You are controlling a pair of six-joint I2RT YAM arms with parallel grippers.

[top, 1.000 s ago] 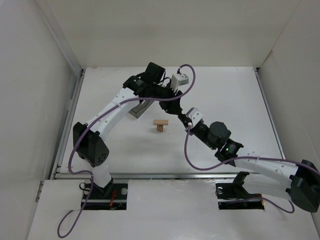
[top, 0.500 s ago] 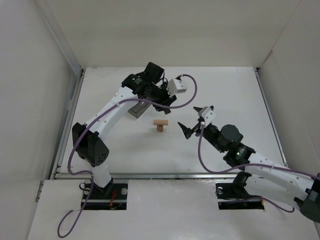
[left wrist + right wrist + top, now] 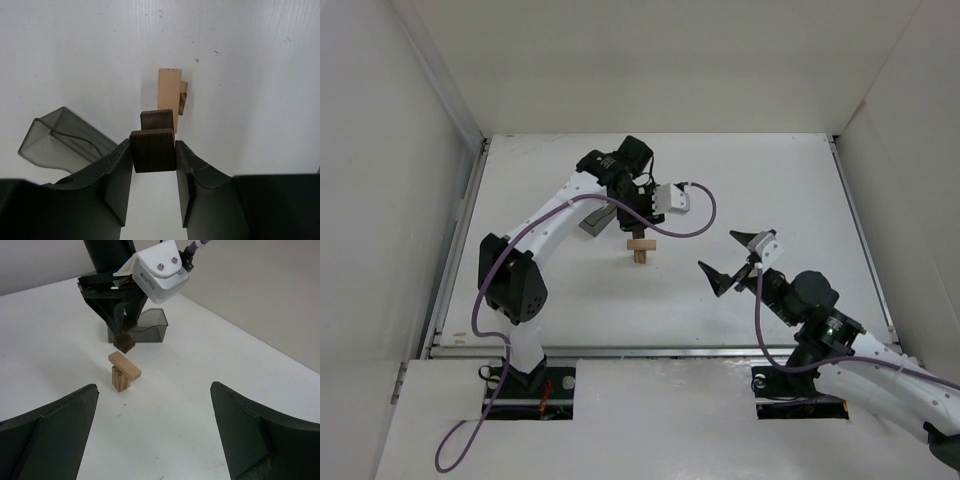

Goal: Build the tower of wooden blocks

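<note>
Two tan blocks make up the wood block tower (image 3: pixel 124 372) so far: one standing on the worktop (image 3: pixel 770 190), one laid flat across its top. It sits near mid-worktop. Left gripper (image 3: pixel 640 222) is narrow, clamped on a dark brown block (image 3: pixel 123 342) and pointing down. The block hangs just above the tower's far end with a gap under it, no contact. Right gripper (image 3: pixel 720 252) is spread wide and empty, off to the right of the tower and well apart from it. Translucent grey bin (image 3: pixel 150 325) stands upright on the worktop just beyond the left gripper.
</note>
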